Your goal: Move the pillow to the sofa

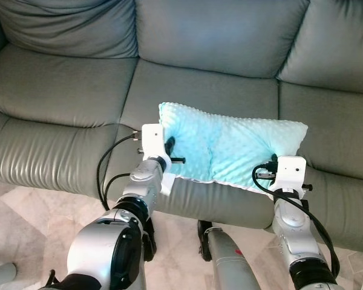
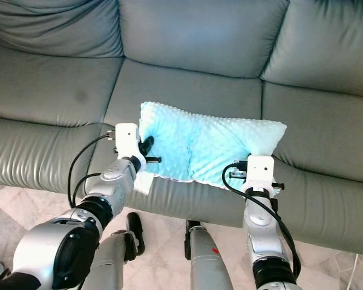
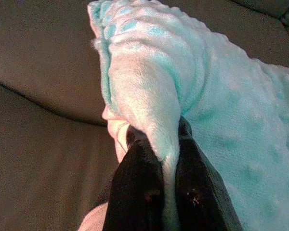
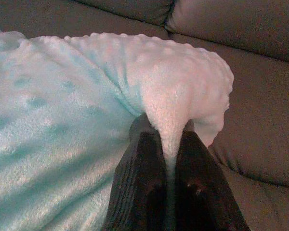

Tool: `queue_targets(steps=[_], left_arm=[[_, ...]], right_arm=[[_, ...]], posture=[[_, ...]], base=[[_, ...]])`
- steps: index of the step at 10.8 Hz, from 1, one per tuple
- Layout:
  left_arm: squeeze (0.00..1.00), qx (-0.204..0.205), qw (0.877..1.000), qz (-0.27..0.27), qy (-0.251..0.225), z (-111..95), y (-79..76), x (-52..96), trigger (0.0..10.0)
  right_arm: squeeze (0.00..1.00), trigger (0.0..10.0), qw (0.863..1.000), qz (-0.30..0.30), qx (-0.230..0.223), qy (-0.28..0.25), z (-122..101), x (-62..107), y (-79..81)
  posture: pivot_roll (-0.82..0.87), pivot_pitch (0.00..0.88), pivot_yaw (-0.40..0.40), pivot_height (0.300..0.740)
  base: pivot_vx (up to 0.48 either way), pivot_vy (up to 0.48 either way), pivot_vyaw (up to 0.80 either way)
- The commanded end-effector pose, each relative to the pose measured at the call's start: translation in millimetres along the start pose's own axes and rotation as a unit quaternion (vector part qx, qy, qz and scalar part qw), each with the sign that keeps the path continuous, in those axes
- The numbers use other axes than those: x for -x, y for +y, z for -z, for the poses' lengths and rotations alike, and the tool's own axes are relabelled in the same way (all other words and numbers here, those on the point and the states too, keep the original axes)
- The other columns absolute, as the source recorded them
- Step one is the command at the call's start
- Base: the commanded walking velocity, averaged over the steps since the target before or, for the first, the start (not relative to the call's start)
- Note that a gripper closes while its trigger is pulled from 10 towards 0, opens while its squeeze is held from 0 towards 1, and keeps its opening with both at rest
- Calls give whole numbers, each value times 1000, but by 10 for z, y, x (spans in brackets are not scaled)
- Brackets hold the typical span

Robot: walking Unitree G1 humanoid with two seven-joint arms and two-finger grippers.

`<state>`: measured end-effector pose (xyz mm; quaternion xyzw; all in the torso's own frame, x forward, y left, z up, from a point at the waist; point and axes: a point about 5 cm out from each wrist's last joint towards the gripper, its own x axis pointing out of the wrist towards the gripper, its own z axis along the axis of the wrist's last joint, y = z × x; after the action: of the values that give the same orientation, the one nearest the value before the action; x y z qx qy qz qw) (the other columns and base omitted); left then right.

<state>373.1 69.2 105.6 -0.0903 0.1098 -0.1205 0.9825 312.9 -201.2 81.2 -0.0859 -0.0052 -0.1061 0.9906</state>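
Nearest, pale marbled floor [image 1: 42, 223] below the sofa's front edge, with the robot's silver arms rising from the bottom of the head views. Left arm reaches forward on the left; right arm on the right.

Left gripper [image 3: 169, 159]: both black fingers [image 3: 135, 192] pressed together on a fold of the pillow's left end, plush fabric pinched between them. In the left eye view this grip sits at the pillow's left edge [image 1: 169, 145], just right of the white wrist block.

Right gripper [image 4: 167, 144]: fingers likewise clamped on a bunched ridge of fabric at the pillow's right end, near its corner. Black cables loop from both wrists.

Pillow [image 1: 230, 151]: light turquoise, dotted plush, stretched between the two grippers over the middle seat cushion of the sofa [image 1: 66, 90], near the cushion's front edge. Whether its underside rests on the seat or hangs just above it cannot be told.

Beyond: grey leather seat cushions, then the backrest cushions [image 1: 224, 30] across the top of the head views.
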Motion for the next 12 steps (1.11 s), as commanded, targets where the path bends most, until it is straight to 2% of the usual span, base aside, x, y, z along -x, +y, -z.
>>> queue_targets(steps=[1,4,6,7,8,12], left_arm=[[0,-8,1000,2,24,123,-6,28,10000],[0,-18,999,-23,15,42,127,22,10000],[0,-11,999,-29,19,82,184,43,10000],[67,-2,999,-27,22,119,176,54,10000],[1000,-5,999,-34,27,159,180,66,10000],[1000,-15,998,-55,29,197,230,89,10000]], right_arm=[[0,10000,1000,-5,-1,16,101,80,20],[0,10000,999,-40,-11,27,159,79,102],[0,10000,998,-50,-10,34,197,92,116],[0,10000,998,-48,-8,37,220,99,89],[1000,10000,998,-52,-19,38,243,115,66],[1000,10000,998,-47,-19,39,261,115,19]], posture=[[-208,496,35,740],[-200,498,35,740],[-196,499,34,740],[-201,500,32,740],[-203,498,32,740],[-197,491,36,740]], base=[[0,0,0],[0,0,0],[0,0,0],[0,0,0],[0,0,0],[0,0,0]])
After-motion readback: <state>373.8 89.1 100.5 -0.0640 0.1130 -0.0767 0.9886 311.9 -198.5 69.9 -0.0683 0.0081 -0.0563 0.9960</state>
